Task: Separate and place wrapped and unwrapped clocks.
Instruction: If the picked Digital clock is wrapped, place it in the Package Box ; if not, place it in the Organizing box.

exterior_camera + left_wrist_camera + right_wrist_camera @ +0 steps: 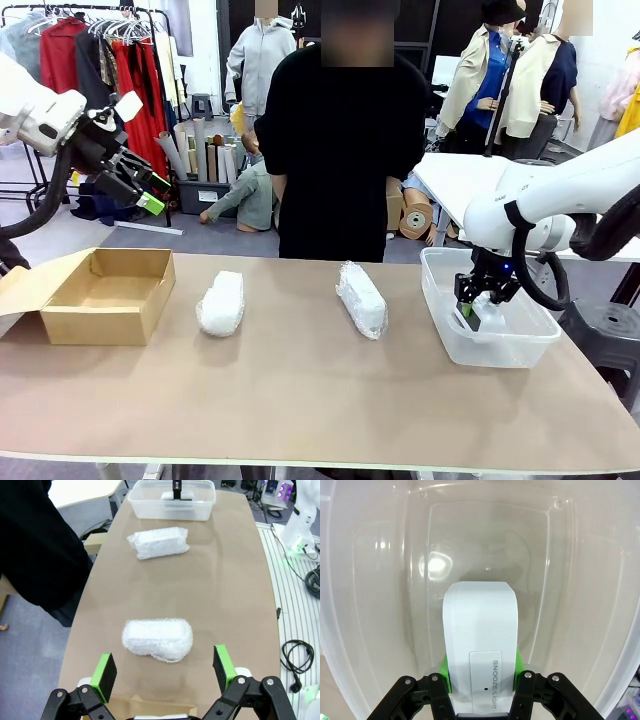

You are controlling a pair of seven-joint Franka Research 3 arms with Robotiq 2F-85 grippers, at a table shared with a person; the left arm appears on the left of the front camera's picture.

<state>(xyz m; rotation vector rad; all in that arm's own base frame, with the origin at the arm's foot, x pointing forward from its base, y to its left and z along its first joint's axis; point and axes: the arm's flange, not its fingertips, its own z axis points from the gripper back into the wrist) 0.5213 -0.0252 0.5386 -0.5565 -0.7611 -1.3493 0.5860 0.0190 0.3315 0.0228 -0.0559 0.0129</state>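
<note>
Placement of the unwrapped clock (480,625). Right gripper (472,314) reaches down into the clear plastic tub (440,300) at the right end of the table (320,400), green pads clamped on the clock's two long sides; the grip looks centred enough to lower the clock level to the tub floor. Left gripper (140,190) hangs raised behind the open cardboard box (105,300), jaws apart and empty, apparently staged for the nearer wrapped clock (222,303). The second wrapped clock (362,298) lies well apart from it. Both rest on bare table between box and tub, before the person (340,150).
</note>
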